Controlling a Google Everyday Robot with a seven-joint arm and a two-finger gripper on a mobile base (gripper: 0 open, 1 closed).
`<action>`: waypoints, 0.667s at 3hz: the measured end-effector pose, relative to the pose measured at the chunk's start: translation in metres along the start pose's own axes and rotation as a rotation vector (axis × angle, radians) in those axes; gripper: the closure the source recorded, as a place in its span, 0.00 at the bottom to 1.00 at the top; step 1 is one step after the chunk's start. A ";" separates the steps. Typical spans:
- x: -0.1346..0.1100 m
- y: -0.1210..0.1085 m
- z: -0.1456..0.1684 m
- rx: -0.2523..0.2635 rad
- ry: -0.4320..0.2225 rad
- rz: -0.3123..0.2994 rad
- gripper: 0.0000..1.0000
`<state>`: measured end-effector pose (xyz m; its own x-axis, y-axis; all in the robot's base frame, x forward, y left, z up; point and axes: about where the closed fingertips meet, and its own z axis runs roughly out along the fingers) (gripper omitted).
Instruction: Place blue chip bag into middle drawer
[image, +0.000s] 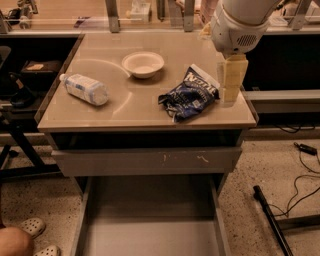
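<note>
The blue chip bag (191, 95) lies crumpled on the right part of the tan tabletop (135, 110), white lettering up. My gripper (232, 82) hangs from the white arm just right of the bag, well above the table's right edge, holding nothing that I can see. The middle drawer (150, 225) is pulled out below the table, its grey floor bare.
A white bowl (143, 64) sits at the table's middle back. A clear water bottle (85, 89) lies on the left. A shut grey drawer front with pale scuffs (150, 161) is above the open drawer. Cables and a black bar (272, 220) lie on the floor right; shoes (35, 227) lie at bottom left.
</note>
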<state>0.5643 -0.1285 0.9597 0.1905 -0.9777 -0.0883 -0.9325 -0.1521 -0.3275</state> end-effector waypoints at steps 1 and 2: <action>0.006 -0.002 0.013 0.013 -0.013 -0.004 0.00; 0.017 -0.006 0.032 0.013 -0.015 0.001 0.00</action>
<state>0.5831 -0.1394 0.9306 0.1946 -0.9755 -0.1031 -0.9285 -0.1493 -0.3400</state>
